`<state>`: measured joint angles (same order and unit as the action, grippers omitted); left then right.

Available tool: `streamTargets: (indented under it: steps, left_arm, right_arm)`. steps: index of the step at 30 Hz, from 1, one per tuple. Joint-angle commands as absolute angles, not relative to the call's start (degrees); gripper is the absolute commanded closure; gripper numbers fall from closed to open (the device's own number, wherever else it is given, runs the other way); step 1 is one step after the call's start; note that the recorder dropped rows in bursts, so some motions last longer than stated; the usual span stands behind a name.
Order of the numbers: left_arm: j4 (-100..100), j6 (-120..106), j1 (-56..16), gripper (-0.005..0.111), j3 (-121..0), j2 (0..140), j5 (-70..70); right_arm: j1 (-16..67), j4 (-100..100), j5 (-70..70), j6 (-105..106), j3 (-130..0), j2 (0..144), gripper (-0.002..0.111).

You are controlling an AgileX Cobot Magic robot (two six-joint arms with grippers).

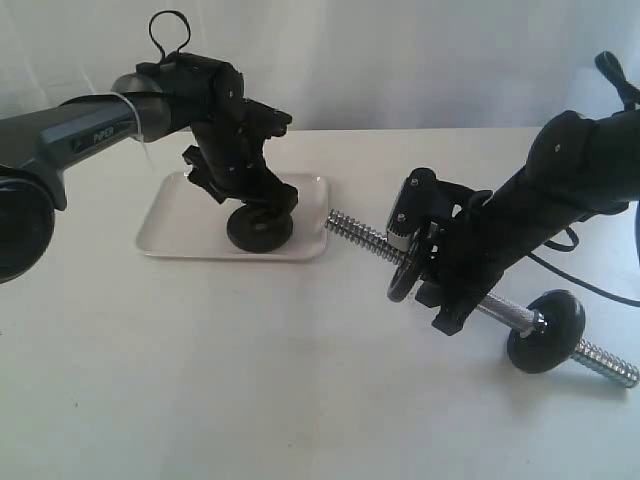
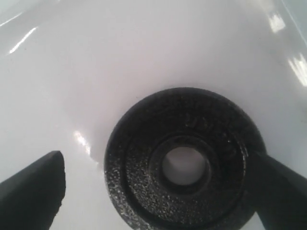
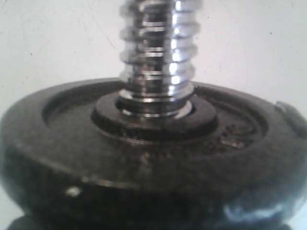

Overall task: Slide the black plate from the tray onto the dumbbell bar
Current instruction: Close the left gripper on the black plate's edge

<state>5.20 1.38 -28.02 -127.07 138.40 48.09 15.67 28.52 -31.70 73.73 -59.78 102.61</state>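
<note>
The black plate [image 1: 260, 228] lies flat on the white tray [image 1: 180, 215], near its front right corner. My left gripper [image 1: 262, 212] hangs just over it, open. In the left wrist view the black plate [image 2: 184, 163] sits between the two fingertips [image 2: 36, 189]; one is apart from the rim and the other is at the rim. My right gripper [image 1: 452, 295] is shut on the dumbbell bar [image 1: 505, 312], just behind a fitted black disc [image 1: 405, 270]. The bar's threaded end [image 1: 355, 232] points toward the tray, lifted off the table. The right wrist view shows that disc [image 3: 144, 139] and the threads [image 3: 156, 52]; its jaws are hidden.
A second fitted disc [image 1: 545, 330] rests on the white table [image 1: 250, 380] at the bar's far end, with bare thread [image 1: 610, 365] sticking out past it. No gap of table shows between the tray's right rim [image 1: 325, 215] and the bar's tip.
</note>
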Motion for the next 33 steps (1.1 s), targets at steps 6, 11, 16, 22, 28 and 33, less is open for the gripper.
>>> streamTargets:
  steps: [6, 11, 16, 22, 28, 33]
  left_arm:
    - [0.6, 9.0, -28.1, 0.001, -127.4, 139.4, 49.3]
    - [0.0, 7.6, -28.1, 0.001, -127.4, 141.3, 49.3]
    - [0.0, 7.5, -28.1, 0.002, -127.4, 141.5, 46.3]
    - [0.0, 12.2, -28.1, 0.001, -127.9, 141.5, 45.8]
    - [0.0, 14.0, -28.1, 0.001, -127.9, 142.2, 42.8]
    - [0.0, 13.6, -28.1, 0.001, -127.9, 142.6, 41.8]
  right_arm:
    - [15.3, 31.3, -27.6, 74.7, -61.2, 100.7, 0.108]
    - [15.3, 31.3, -27.5, 74.7, -61.2, 100.7, 0.108]
    - [15.3, 31.3, -27.0, 74.7, -61.2, 100.7, 0.108]
    - [15.3, 31.3, -26.4, 74.7, -61.2, 100.7, 0.108]
    - [15.3, 31.3, -25.8, 74.7, -61.2, 100.7, 0.108]
    - [15.3, 31.3, -25.8, 74.7, -61.2, 100.7, 0.108]
